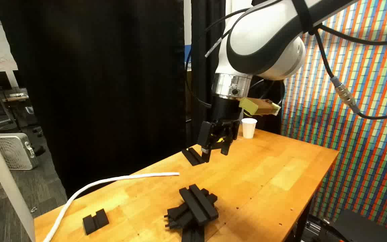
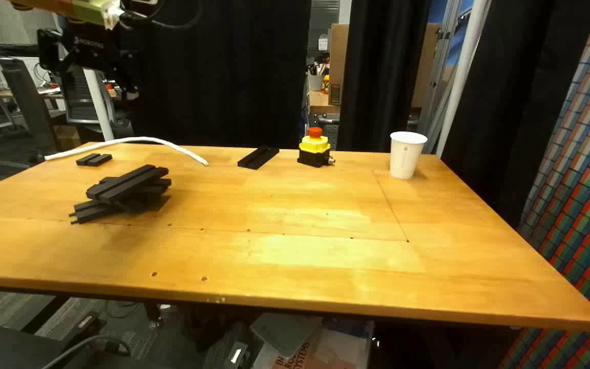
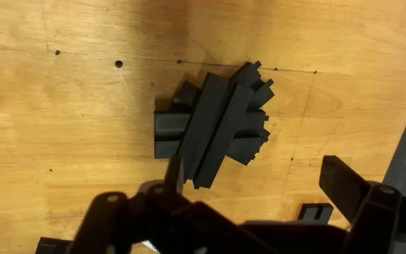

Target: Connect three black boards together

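Observation:
Several flat black boards lie crossed over one another in a heap on the table, visible in all views. The topmost board (image 1: 198,204) (image 2: 128,183) (image 3: 217,130) has a lengthwise groove and small end tabs; it hides parts of those beneath. A separate black board (image 1: 192,156) (image 2: 259,157) rests alone toward the curtain side. None of the boards is visibly joined to another, though the heap's lower layers are partly covered. My gripper (image 1: 215,155) (image 3: 252,160) is open above the table, its fingers wide apart and holding nothing. In the wrist view, one fingertip overlaps the heap's edge.
A short chunky black block (image 1: 95,222) (image 2: 94,159) (image 3: 315,212) sits near a curved white strip (image 1: 126,177) (image 2: 141,139). Farther along the table stand a yellow and red stop button (image 2: 315,146) and a white paper cup (image 1: 249,127) (image 2: 407,154). Black curtains hang behind.

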Action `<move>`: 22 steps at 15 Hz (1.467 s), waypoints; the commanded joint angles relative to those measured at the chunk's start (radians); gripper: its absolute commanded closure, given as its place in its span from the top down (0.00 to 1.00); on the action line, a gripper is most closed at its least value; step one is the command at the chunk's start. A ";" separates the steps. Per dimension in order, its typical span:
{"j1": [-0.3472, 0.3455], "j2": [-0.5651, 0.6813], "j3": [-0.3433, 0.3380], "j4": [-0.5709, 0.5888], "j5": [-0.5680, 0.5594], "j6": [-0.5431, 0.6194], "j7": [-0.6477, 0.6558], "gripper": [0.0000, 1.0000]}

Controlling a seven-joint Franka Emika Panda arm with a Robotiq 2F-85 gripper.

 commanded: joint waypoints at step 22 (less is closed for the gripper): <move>0.002 0.095 0.142 0.009 -0.029 0.103 0.213 1.00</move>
